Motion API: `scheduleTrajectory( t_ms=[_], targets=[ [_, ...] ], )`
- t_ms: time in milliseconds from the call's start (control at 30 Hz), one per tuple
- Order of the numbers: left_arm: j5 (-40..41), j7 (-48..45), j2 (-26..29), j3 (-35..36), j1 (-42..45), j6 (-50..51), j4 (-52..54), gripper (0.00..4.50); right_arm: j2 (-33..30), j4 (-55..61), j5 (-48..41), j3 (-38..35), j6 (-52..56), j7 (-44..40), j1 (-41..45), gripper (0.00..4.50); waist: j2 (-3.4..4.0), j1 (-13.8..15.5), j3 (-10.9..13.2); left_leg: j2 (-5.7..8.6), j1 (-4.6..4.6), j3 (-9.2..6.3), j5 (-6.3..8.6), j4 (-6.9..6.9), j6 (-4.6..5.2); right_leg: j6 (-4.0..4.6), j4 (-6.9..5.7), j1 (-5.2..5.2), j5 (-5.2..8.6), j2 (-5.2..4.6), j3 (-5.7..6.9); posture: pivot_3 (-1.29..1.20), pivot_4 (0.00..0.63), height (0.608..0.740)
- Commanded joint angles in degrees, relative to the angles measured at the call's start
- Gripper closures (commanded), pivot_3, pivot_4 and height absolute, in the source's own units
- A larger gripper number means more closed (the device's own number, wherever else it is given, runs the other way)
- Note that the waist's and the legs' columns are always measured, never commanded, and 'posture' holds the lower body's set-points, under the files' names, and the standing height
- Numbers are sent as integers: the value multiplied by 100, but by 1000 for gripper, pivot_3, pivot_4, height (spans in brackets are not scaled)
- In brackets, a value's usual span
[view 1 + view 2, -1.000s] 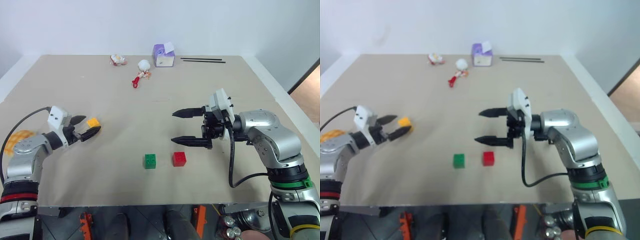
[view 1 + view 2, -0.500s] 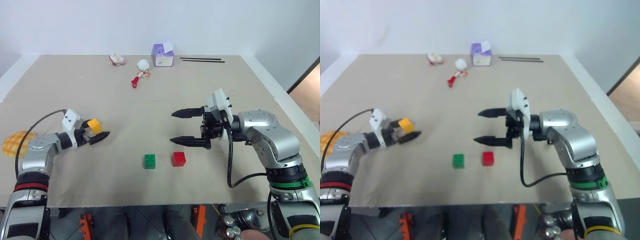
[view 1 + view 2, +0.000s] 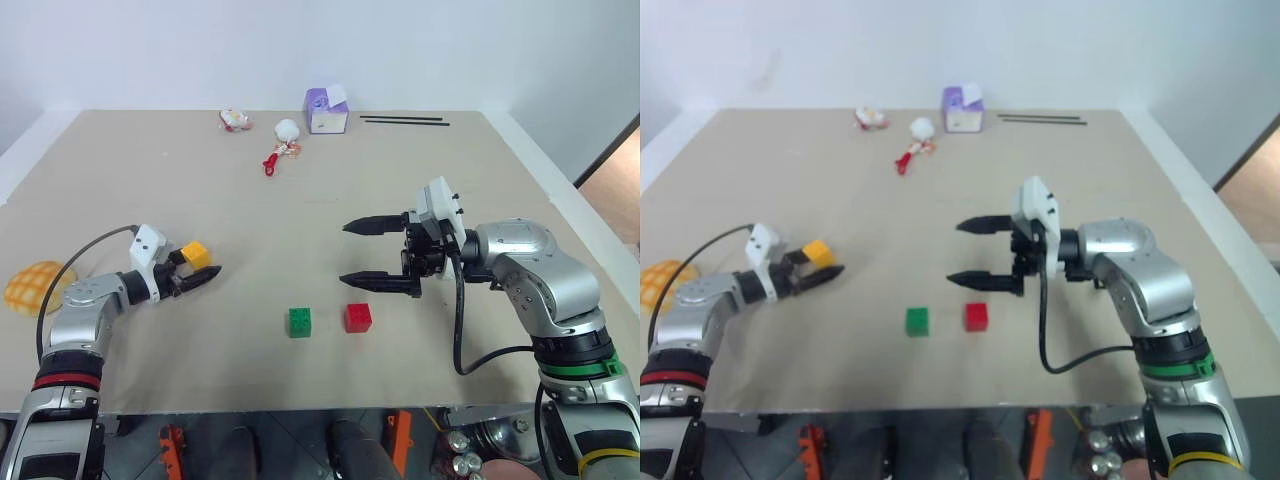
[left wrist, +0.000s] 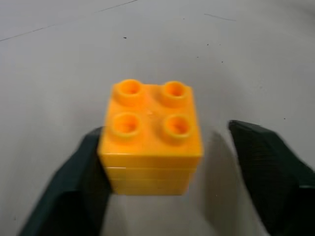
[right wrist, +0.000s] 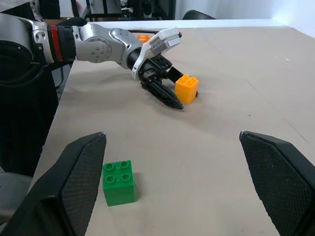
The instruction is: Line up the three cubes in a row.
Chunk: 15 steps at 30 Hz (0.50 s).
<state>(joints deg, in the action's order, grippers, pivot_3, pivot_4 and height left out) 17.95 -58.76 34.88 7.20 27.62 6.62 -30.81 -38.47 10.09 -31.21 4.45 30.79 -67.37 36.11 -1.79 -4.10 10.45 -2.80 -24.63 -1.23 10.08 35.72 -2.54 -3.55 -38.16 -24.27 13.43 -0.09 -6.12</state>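
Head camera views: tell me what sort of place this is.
Probably a robot test room: a paper-covered table against plain white walls, set out with toy blocks such as the green cube and red cube.

Three small studded blocks sit studs-up on the table: an orange block (image 3: 196,254) out at nine o'clock, well apart from the other two, and a green block (image 3: 300,322) just beside a red block (image 3: 358,317) at six o'clock, green to the left, not touching.
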Motion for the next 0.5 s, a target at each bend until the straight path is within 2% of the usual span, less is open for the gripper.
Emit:
scheduleTrajectory(
  t_ms=[33, 100, 300, 500],
  targets=[
    [24, 52, 20, 106, -13, -71, 176, 2559, -17, 125, -50, -97, -72, -36, 104, 0, 0, 0, 0, 0, 0, 0, 0, 0, 0, 0, 0, 0, 0, 0, 0, 0, 150, 740],
    [26, 82, 12, 113, -14, -61, 174, 3154, -21, 129, -50, -96, -72, -40, 101, 0, 0, 0, 0, 0, 0, 0, 0, 0, 0, 0, 0, 0, 0, 0, 0, 0, 150, 740],
    [22, -31, 13, 14, -164, -150, 440, 3144, -64, 210, -106, -154, -50, -62, 49, 0, 0, -1, 0, 0, 1, 0, 0, 1, 0, 0, -1, 0, -1, 0, 0, 0, 150, 740],
    [39, -782, 187, -468, -929, -109, 1781, 3144, -502, 552, -297, -257, 49, -389, -321, 0, 0, 2, 0, 1, -1, 1, 1, -4, 0, 1, 0, 1, 7, -5, -1, 0, 150, 740]
  ],
)
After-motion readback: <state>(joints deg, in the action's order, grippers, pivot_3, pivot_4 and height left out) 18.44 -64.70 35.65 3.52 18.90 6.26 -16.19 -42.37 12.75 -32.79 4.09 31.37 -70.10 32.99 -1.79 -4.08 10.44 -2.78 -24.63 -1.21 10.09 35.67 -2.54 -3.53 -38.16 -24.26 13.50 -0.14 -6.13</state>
